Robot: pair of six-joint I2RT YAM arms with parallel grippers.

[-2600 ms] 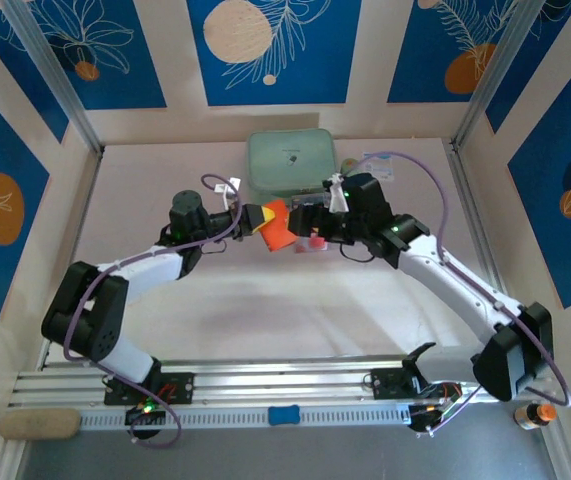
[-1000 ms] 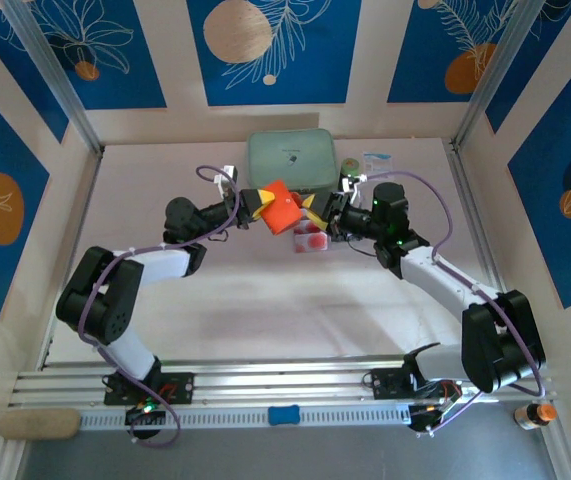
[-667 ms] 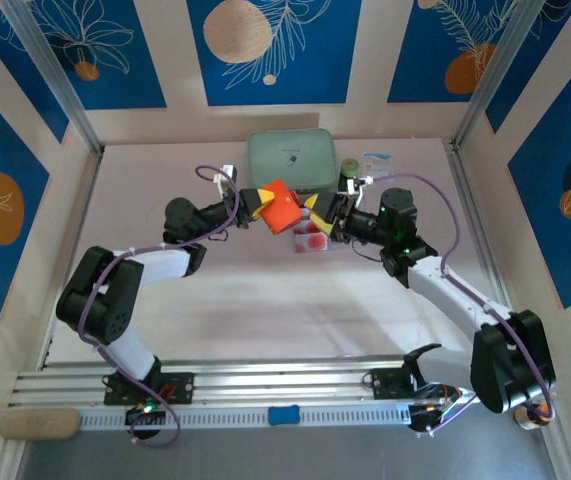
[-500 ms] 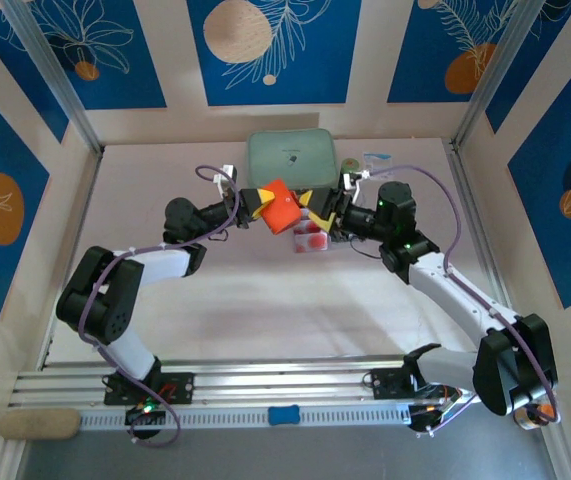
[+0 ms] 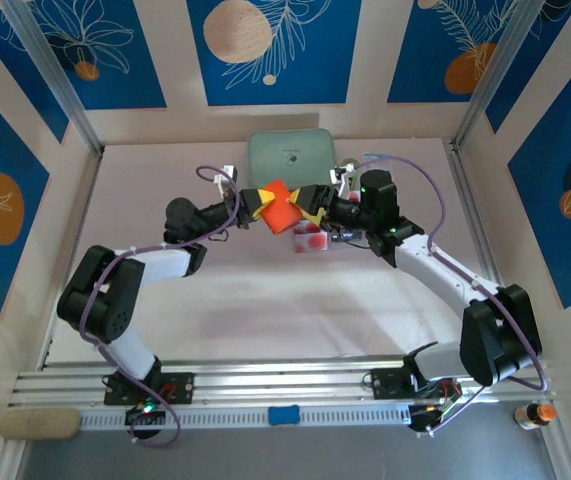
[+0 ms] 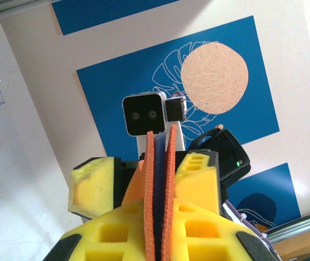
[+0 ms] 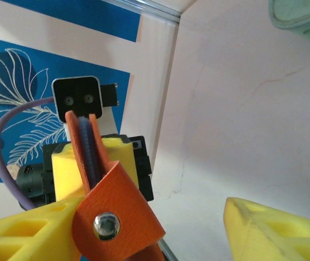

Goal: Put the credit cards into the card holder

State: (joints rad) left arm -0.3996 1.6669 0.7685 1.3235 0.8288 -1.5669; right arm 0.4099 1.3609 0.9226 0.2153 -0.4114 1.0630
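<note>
My left gripper (image 5: pixel 256 203) holds the orange-red card holder (image 5: pixel 277 207) up in the air above the table's middle. In the left wrist view the card holder (image 6: pixel 159 185) stands edge-on, pinched between my yellow fingers (image 6: pixel 116 234), its two leaves slightly apart. My right gripper (image 5: pixel 310 203) faces it from the right, jaws open and straddling the holder's far edge. In the right wrist view the holder's snap tab (image 7: pixel 107 225) lies against one finger (image 7: pixel 30 234), and the other finger (image 7: pixel 277 231) stands far off. The credit cards (image 5: pixel 310 240) sit just below in a clear tray.
A mint-green case (image 5: pixel 290 158) lies at the back of the table behind both grippers. The clear tray (image 5: pixel 317 246) with the cards sits under the right wrist. A small blue-and-white item (image 5: pixel 377 160) lies to the right of the case.
The right gripper has moved slightly toward the back and closed in on the holder's right edge, its jaws widening and then narrowing a little. The left gripper and the holder have risen a little.
</note>
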